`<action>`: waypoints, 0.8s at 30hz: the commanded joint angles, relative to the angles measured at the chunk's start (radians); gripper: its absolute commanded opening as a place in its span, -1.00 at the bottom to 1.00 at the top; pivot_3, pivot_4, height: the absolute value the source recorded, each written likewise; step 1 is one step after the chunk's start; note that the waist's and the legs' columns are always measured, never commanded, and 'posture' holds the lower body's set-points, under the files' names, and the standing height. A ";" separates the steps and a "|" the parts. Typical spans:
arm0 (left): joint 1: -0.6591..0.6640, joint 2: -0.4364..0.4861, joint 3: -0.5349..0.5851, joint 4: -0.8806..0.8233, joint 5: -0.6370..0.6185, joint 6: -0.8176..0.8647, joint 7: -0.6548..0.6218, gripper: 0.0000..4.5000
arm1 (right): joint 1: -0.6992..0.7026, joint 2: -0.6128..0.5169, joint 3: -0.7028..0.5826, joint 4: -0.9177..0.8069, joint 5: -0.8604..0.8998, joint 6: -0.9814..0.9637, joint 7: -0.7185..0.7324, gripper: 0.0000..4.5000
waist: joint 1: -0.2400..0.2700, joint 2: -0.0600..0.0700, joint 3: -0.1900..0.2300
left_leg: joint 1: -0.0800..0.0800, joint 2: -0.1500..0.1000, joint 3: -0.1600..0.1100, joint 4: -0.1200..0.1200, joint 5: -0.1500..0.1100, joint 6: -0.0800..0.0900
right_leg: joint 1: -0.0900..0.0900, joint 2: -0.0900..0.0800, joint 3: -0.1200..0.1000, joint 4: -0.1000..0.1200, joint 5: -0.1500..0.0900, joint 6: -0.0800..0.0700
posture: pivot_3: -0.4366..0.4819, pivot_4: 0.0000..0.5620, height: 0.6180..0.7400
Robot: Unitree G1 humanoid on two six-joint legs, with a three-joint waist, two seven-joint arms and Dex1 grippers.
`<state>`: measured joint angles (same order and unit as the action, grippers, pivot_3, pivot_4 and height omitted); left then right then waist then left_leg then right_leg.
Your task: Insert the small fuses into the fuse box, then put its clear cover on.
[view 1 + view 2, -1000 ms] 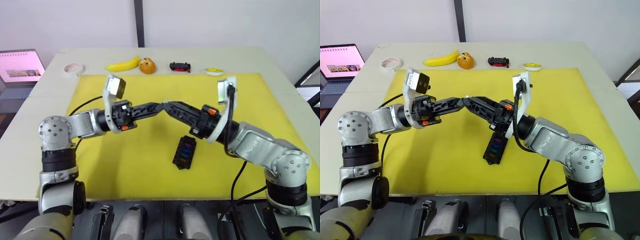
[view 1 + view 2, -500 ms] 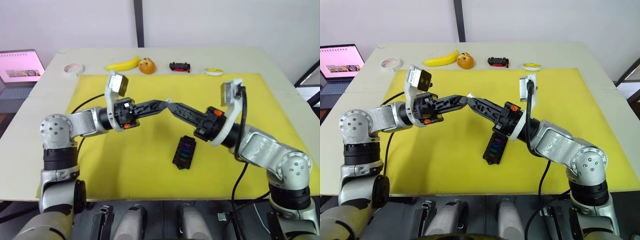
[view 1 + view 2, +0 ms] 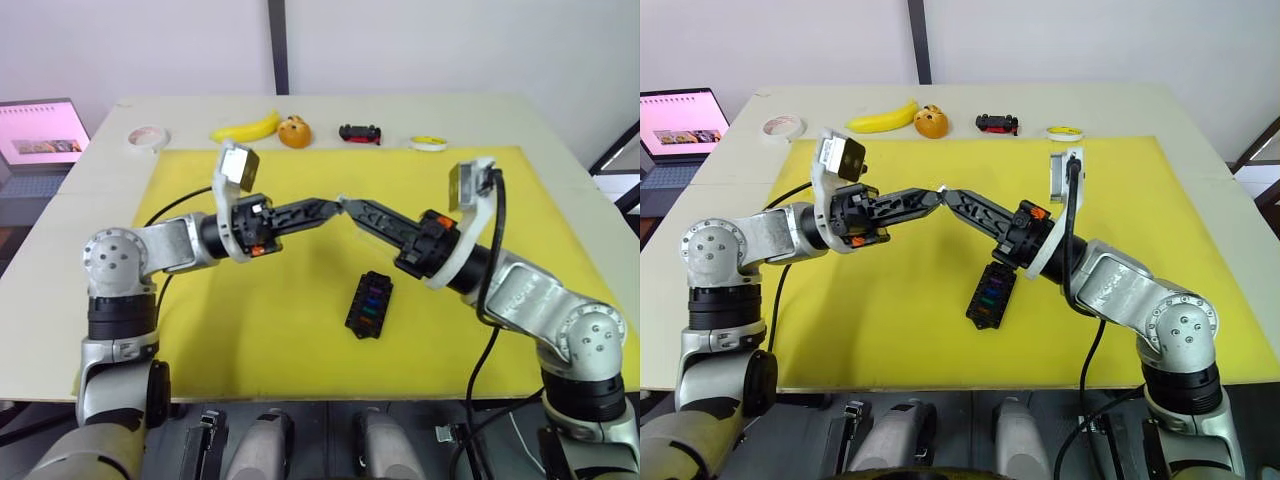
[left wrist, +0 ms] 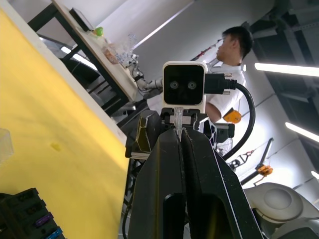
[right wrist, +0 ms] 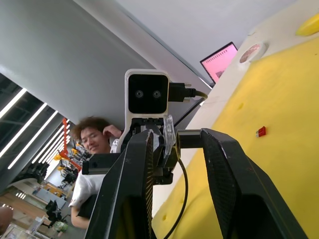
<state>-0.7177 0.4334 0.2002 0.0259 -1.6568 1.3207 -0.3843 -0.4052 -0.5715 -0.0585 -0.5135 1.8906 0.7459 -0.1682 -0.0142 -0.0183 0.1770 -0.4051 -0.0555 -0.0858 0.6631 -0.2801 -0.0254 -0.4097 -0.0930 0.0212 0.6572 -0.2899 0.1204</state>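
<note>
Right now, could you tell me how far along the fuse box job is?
Done: several coloured fuses sit in the fuse box on the yellow mat. In hand: the left gripper is shut on a small clear fuse in the air, the right gripper open around it. Left: the cover is not on the box, and a small red piece, possibly a fuse, lies loose.

Head stereo pair: both eyes look forward and down from above over the worktop [image 3: 560, 125] and its yellow mat [image 3: 300, 340], sharing almost the whole scene, the fuse box [image 3: 369, 304] included. Left wrist camera: sighted close along the left tool [image 4: 180, 134], tilted upward, straight into the opposite wrist camera [image 4: 185, 90], with a mat corner. Right wrist camera: likewise close along the right tool [image 5: 175, 135], facing the left wrist camera [image 5: 147, 93]; each wrist view shares the mat with the head pair.
</note>
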 commanded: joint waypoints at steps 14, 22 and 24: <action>-0.002 0.018 -0.023 -0.027 -0.059 -0.041 0.021 -1.00 | -0.035 -0.025 -0.023 -0.008 0.028 -0.019 0.007 -0.32 | 0.000 0.000 0.000 | 0.000 0.000 0.000 0.000 0.000 0.000 | 0.000 0.000 0.000 0.000 0.000 0.000 | -0.05 -0.47 1.00; 0.009 0.024 -0.027 -0.029 -0.069 -0.045 0.026 -1.00 | -0.037 -0.033 -0.026 -0.010 0.032 -0.021 0.007 -0.83 | 0.000 0.000 0.000 | 0.000 0.000 0.000 0.000 0.000 0.000 | 0.000 0.000 0.000 0.000 0.000 0.000 | -0.05 -0.47 1.00; 0.009 0.025 -0.029 -0.028 -0.069 -0.046 0.025 -1.00 | -0.038 -0.037 -0.026 -0.010 0.036 -0.020 0.008 -0.83 | 0.000 0.000 0.000 | 0.000 0.000 0.000 0.000 0.000 0.000 | 0.000 0.000 0.000 0.000 0.000 0.000 | -0.05 -0.47 1.00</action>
<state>-0.7077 0.4494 0.1708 0.0259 -1.6972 1.2824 -0.3543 -0.4311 -0.6000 -0.0613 -0.5041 1.9044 0.7339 -0.1678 -0.0141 -0.0183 0.1770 -0.4051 -0.0554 -0.0858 0.6633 -0.2801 -0.0254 -0.4096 -0.0927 0.0213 0.6572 -0.2899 0.1204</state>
